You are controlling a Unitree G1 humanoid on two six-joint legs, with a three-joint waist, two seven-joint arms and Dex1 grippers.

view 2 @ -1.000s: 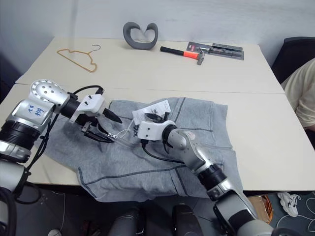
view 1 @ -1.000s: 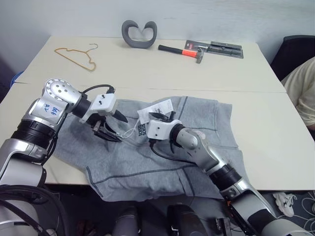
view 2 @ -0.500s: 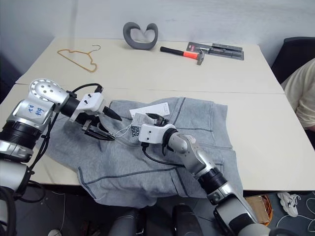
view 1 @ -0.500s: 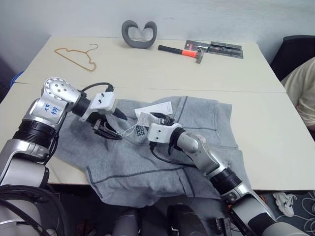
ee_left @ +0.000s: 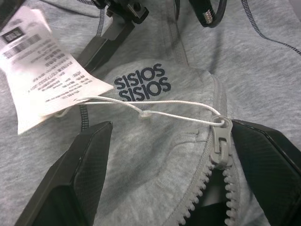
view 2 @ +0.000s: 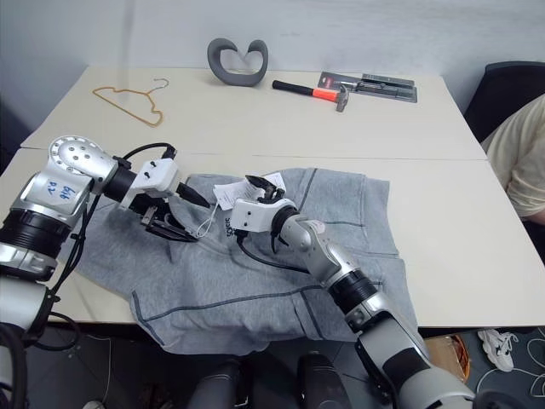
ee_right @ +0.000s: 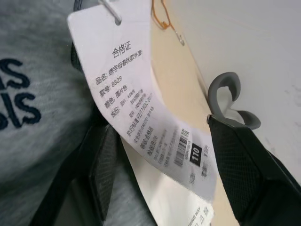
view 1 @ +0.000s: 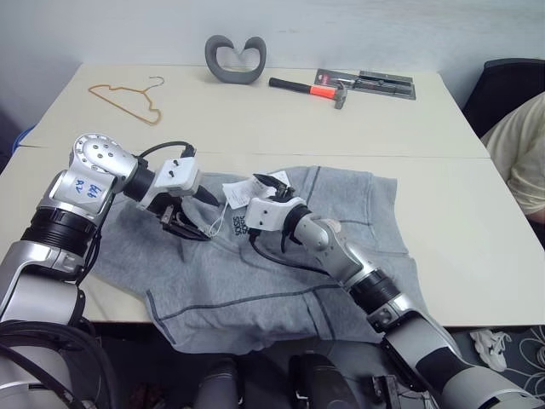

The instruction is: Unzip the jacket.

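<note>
We find the jacket (view 1: 281, 256) spread flat on the near part of the desk (view 1: 255, 111), its zipper parted only a little below the zipper pull (ee_left: 219, 141), so most of the unzipping is left. Our left gripper (ee_left: 188, 174) holds its fingers (ee_left: 80, 169) wide on either side of that pull, not yet closed on it. Our right gripper (ee_right: 164, 155) is near the collar, its fingers parted around the paper tag (ee_right: 150, 117) but not pinching it.

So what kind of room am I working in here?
Probably an office or lab set up as a test bench: plain pale tables holding unrelated props, a loose hammer, a wire hanger, and a seated person watching alongside.
</note>
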